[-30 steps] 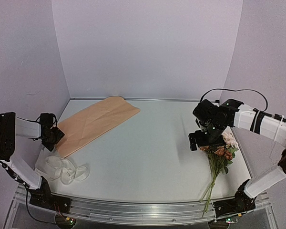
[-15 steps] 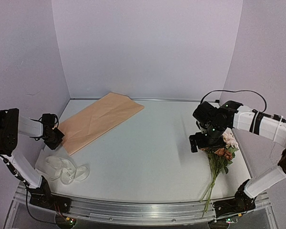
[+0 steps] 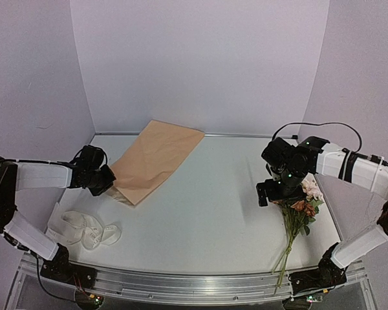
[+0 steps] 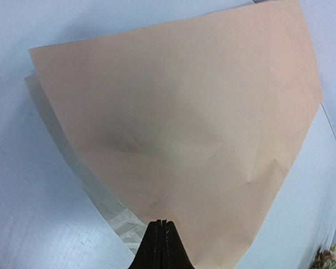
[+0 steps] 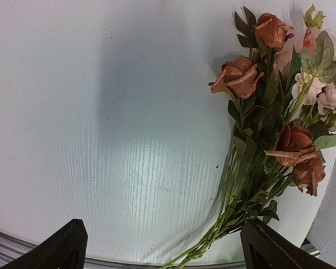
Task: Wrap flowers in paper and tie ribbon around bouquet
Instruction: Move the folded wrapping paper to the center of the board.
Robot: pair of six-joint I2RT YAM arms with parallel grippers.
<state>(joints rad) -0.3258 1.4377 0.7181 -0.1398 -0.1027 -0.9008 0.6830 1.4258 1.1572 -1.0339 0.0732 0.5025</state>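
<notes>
The peach-tan paper (image 3: 160, 155) lies at the back left of the table, its near corner raised. My left gripper (image 3: 109, 183) is shut on that near edge; in the left wrist view the black fingers (image 4: 162, 246) pinch the paper (image 4: 185, 140) with its sheet spreading away ahead. The flowers (image 3: 300, 212) lie at the right, heads away from me and stems toward the front edge. My right gripper (image 3: 271, 192) hangs open just left of the rose heads. In the right wrist view the flowers (image 5: 269, 140) lie by the right finger of the empty gripper (image 5: 168, 246). The ribbon (image 3: 88, 230) is coiled at the front left.
Purple walls close in the table at the back and both sides. The metal rail (image 3: 194, 284) runs along the front edge. The ribbon's white loops lie below my left arm.
My left gripper has shut on the paper's near corner and pulled the sheet rightward toward the table's middle, turning it. The right arm and the flowers have not moved.
</notes>
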